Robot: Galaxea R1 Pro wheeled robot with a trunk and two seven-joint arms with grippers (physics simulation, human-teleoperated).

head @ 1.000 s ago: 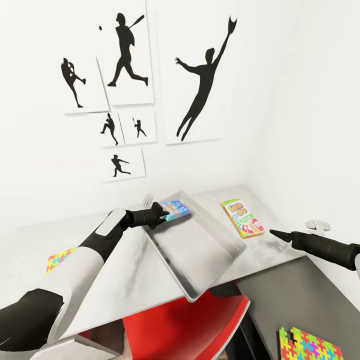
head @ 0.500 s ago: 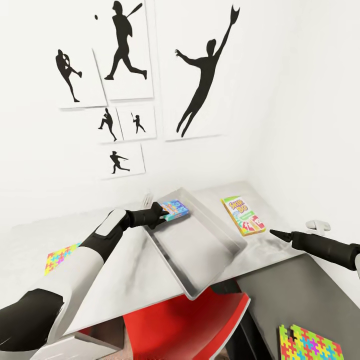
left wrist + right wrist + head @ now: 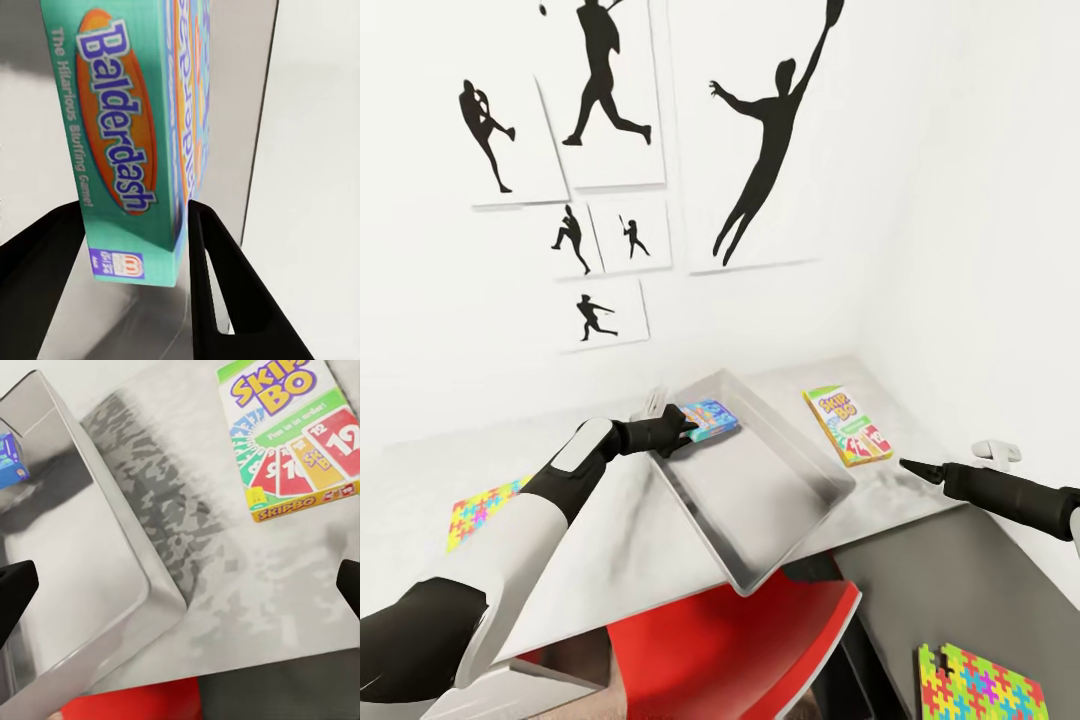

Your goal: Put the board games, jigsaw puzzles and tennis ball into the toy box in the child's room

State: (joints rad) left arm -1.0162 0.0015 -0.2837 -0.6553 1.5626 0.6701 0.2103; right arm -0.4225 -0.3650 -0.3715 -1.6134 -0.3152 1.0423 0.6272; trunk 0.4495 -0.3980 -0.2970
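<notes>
Left jaws (image 3: 135, 225) clamp teal Balderdash board game (image 3: 131, 127) over grey toy box (image 3: 760, 500); right jaws (image 3: 180, 592) spread apart.

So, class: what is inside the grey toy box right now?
The toy box shows bare grey floor. The left tool holds a Balderdash game over its far end; the floor beneath the game is hidden.

Balderdash box (image 3: 709, 419): teal and blue, held roughly flat over the toy box's far end.
Toy box (image 3: 800, 455): grey, shallow, lay askew on the table (image 3: 610, 540).
Skip-Bo box (image 3: 846, 428): lay flat beside it.
Jigsaw puzzles: one (image 3: 482, 512) at the table's left, another (image 3: 980, 685) low right.
</notes>
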